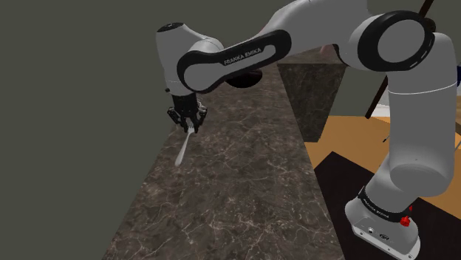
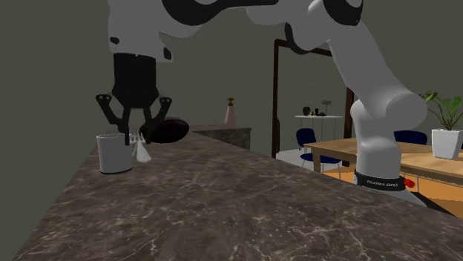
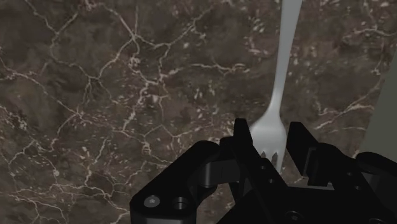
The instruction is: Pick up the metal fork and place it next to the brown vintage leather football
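A pale metal fork [image 3: 282,76] lies along the dark marbled countertop [image 1: 236,199], and its tined head sits between my black fingers. My gripper [image 3: 270,149] is shut on that head, one finger against each side. In the shoulder view the gripper [image 1: 190,124] points down near the counter's left edge, and the fork [image 1: 183,150] runs from it toward the camera. I cannot tell whether the handle rests on the stone. The dark brown football [image 2: 168,130] lies just behind the gripper [image 2: 136,136]; the forearm partly hides the football [image 1: 247,78] in the shoulder view.
A white cup [image 2: 113,154] stands on the counter close beside the gripper. A grey wall [image 1: 74,111] runs along the counter's far side. A small vase [image 2: 231,113] stands further back. A dark stone block [image 1: 314,96] rises at the counter's end, with a wooden table [image 2: 386,152] beyond.
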`<state>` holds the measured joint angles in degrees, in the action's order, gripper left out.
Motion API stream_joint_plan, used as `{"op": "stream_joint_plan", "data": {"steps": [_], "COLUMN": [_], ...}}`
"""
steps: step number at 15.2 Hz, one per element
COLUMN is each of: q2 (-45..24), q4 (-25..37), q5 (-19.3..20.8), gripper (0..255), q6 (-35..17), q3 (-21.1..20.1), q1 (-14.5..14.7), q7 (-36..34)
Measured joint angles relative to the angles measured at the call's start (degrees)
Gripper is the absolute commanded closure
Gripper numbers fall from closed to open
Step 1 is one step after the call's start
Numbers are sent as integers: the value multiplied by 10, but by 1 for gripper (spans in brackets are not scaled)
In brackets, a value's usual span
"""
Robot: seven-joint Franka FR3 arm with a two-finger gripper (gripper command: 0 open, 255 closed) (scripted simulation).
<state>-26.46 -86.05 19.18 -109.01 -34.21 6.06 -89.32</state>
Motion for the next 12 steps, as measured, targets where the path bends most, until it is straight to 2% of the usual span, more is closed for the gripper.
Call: {"op": "stream_joint_plan", "data": {"steps": [12], "q2": [10], "q4": [79], "q5": [-10], "gripper": [255], "q6": [86], "q3": [-6], "q1": [8], "q7": [14]}}
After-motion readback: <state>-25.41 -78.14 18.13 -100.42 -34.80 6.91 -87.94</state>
